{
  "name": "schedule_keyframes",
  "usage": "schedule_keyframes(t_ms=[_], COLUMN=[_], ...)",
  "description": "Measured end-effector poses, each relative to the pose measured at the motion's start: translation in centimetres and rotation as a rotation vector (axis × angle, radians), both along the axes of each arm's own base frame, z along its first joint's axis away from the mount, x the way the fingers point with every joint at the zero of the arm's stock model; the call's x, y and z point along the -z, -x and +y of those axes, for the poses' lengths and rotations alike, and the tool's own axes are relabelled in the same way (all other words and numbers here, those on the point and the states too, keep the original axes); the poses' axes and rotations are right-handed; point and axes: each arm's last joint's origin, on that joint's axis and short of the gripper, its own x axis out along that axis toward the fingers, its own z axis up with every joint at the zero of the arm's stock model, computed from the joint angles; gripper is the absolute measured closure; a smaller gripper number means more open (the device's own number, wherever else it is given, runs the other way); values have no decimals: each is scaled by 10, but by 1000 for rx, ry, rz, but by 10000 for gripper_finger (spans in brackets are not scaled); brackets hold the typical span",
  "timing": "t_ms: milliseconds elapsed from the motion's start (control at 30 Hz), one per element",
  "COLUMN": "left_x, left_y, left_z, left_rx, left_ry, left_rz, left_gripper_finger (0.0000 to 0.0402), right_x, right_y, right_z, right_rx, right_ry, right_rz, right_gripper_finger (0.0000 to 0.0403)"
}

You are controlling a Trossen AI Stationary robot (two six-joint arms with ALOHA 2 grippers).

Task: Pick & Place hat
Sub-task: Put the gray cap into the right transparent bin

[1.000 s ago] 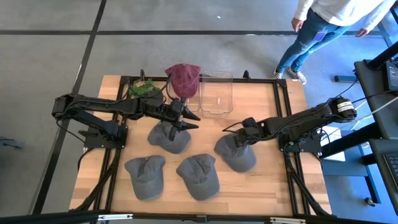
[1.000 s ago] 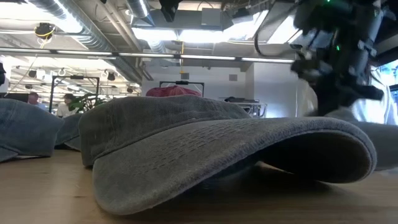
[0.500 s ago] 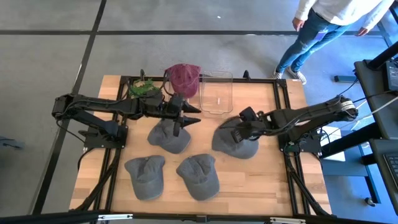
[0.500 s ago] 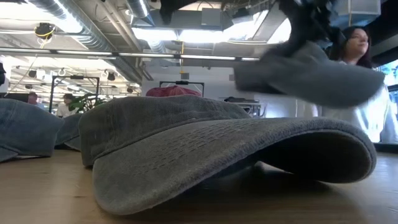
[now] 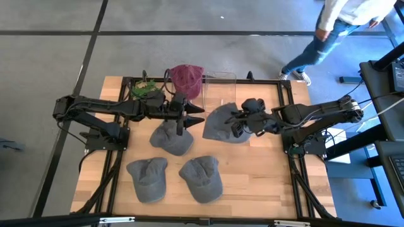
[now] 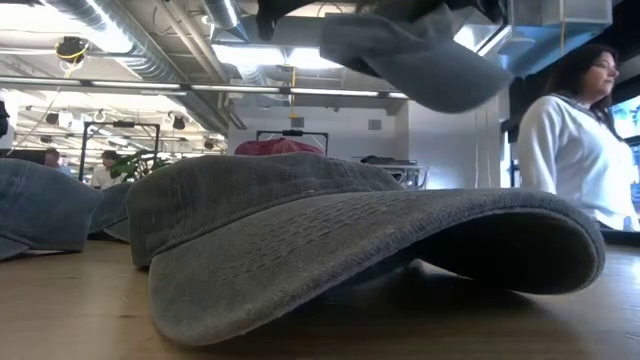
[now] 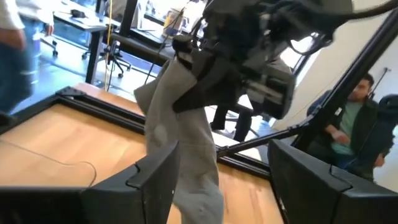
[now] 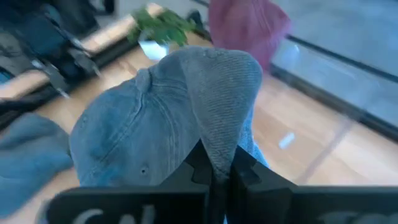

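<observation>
Lifting a grey hat (image 5: 222,124) clear of the tabletop, our right gripper (image 5: 243,124) had carried it from the right side toward the clear bin (image 5: 220,94) at the far edge, fingers pinched shut on the cloth; a handover seemed near; our left gripper (image 5: 189,120) hovered, fingers apart, over another hat (image 5: 170,137).

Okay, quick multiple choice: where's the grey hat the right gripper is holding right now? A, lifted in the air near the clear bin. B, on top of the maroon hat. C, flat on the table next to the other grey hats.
A: the right gripper holds the grey hat off the table beside the clear bin; the low view shows it hanging overhead.
</observation>
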Motion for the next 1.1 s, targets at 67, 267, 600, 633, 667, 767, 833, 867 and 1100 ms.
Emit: schedule_keyframes(t_ms=[67, 267, 600, 633, 667, 767, 833, 867, 1100], left_x=[0, 0, 0, -1, -3, -7, -8, -8, -7], left_y=[0, 0, 0, 0, 0, 0, 0, 0, 0], left_z=[1, 2, 1, 1, 1, 1, 1, 1, 2], left_rx=[-18, -53, -51, -51, -50, -49, -48, -48, -49], left_ry=[4, 16, 56, 56, 55, 52, 52, 51, 49], left_rz=[0, 0, -5, -14, -31, -76, -86, -87, -68], left_gripper_finger=[166, 166, 178, 180, 183, 195, 204, 209, 246], right_x=[-4, -14, -23, -23, -23, -22, -20, -20, -15], right_y=[-4, -10, -15, -15, -15, -17, -21, -23, -33], right_z=[1, 2, 2, 2, 2, 3, 1, 1, -2], right_rx=[-23, -69, -78, -78, -78, -74, -69, -68, -64], right_ry=[20, 68, 124, 124, 123, 125, 127, 126, 142], right_rz=[-38, -113, -187, -187, -187, -193, -190, -192, -190], right_gripper_finger=[390, 390, 390, 390, 390, 391, 391, 391, 391])
